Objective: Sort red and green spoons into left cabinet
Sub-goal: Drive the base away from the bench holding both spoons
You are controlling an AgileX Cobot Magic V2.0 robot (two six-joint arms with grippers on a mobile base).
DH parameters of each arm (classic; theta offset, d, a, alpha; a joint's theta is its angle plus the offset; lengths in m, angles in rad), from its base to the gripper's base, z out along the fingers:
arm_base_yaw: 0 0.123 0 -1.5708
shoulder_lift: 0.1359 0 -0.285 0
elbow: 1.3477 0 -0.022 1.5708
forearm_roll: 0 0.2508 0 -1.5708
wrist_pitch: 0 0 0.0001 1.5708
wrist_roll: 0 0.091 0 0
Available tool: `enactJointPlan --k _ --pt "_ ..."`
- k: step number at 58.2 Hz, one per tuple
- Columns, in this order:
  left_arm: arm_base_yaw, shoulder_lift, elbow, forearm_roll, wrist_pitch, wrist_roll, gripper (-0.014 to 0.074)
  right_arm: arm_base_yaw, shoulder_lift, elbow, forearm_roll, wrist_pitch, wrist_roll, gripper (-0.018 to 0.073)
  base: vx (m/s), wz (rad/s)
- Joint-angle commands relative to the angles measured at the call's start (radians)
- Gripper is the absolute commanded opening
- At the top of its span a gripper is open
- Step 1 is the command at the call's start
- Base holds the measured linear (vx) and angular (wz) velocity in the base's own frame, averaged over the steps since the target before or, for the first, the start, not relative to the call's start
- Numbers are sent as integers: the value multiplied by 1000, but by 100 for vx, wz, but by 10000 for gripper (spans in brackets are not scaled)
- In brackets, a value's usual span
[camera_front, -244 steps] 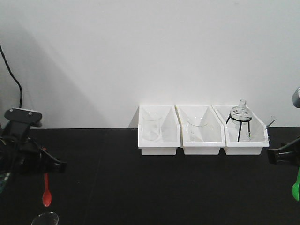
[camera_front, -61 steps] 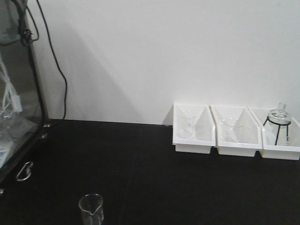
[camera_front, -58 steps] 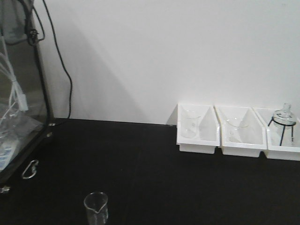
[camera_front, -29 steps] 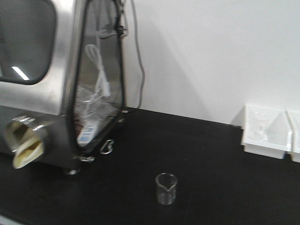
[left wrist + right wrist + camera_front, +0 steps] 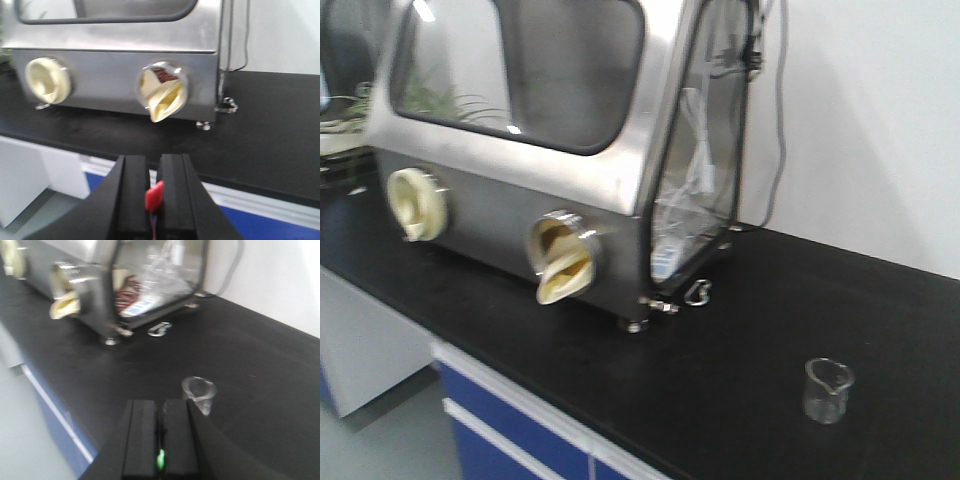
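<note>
Left hand [image 5: 154,167]: jaws almost shut, pinching the red spoon [image 5: 154,195] between the pads. Only a short red bit shows in the gap, so we can't tell bowl from handle. Right hand [image 5: 159,415]: same, jaws nearly closed on the green spoon [image 5: 160,458], with just a green sliver visible low in the slot.

Handling, our read: both spoons are thin plastic, so very light, slightly flexible and smooth. They can pivot or slide in a pinch. Best hold is mid-handle with the flat faces against the pads. We'd avoid the bowl, since it's curved and likely to squirt out. A light squeeze should do; a hard one could bow or snap them. We can't verify where along the handle either grip sits.

Outward: ahead of the left hand, across the counter [image 5: 280,130], sits a steel glovebox [image 5: 115,75]. Its nearer cream glove port [image 5: 162,95] is straight ahead of the fingertips. Below that hand are blue cupboard fronts [image 5: 500,450]. Just beyond the right hand's fingertips stands a glass beaker [image 5: 199,392], fragile and easy to tip. The left cabinet is in no view, so we can't place the drop spot.
</note>
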Motion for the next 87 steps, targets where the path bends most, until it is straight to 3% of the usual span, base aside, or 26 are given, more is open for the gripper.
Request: enactJointPlan --k 1,48,87 --pt "0 2 -27 -13 -70 -2 -3 -2 -2 -30 1 -76 -7 -3 -13 52" --pt "0 2 -27 -13 -70 -2 -3 -2 -2 -30 1 -76 -7 -3 -7 62" --pt "0 2 -27 -13 -70 -2 -3 -2 -2 -30 1 -76 -7 -3 18 42"
